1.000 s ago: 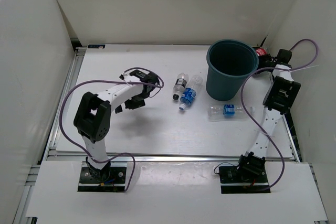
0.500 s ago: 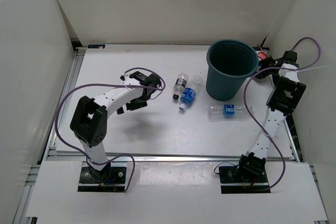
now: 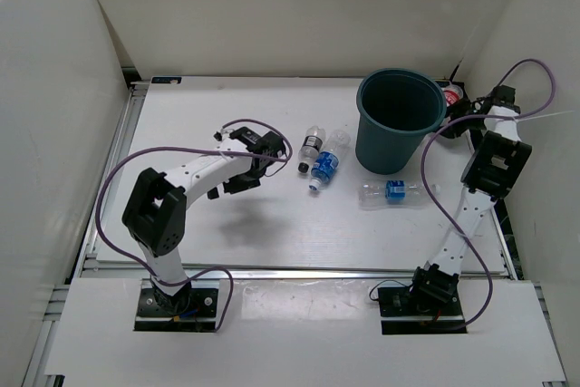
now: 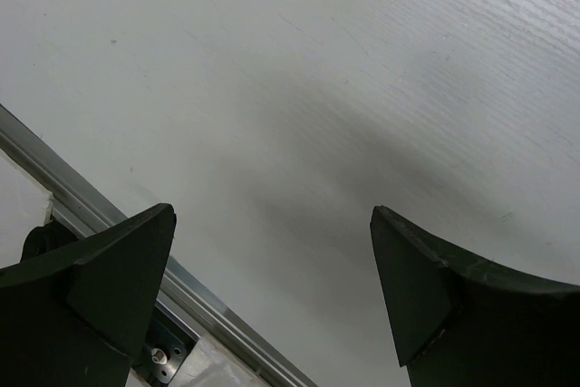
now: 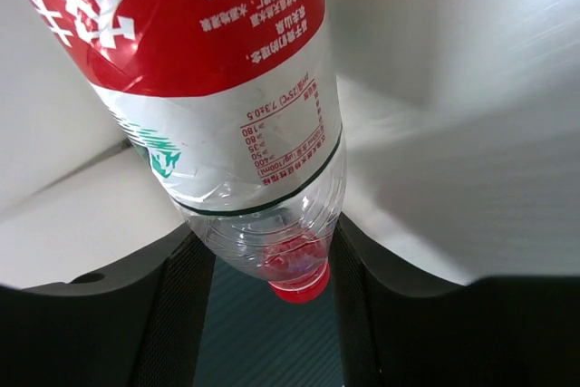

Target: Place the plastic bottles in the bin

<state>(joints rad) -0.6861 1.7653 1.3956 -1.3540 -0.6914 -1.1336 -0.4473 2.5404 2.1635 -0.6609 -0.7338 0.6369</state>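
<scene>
The bin (image 3: 399,124) is standing just to the left of the right gripper (image 3: 460,104), its rolled rim close beside the fingers. That gripper is clamping tight on the red-labelled bottle (image 5: 208,52), one finger pressing each side of the clear body near the neck. The red cap (image 5: 299,283) is pointing down between them, and a teal surface, probably the bin, is showing beneath it.

From above, the bottle seems to be hanging at the rim rather than over the mouth. The gripper should be carrying it leftward until the cap is well inside the rim before letting go, since a release at the edge risks a bounce off the rim.

The left gripper (image 4: 272,269) is spread wide, holding nothing, over bare table (image 4: 272,61). The dark-labelled bottle (image 3: 311,145) and the blue-labelled bottle (image 3: 324,166) are lying just to its right. The third bottle (image 3: 391,191) is lying nearer the base than the right gripper.
</scene>
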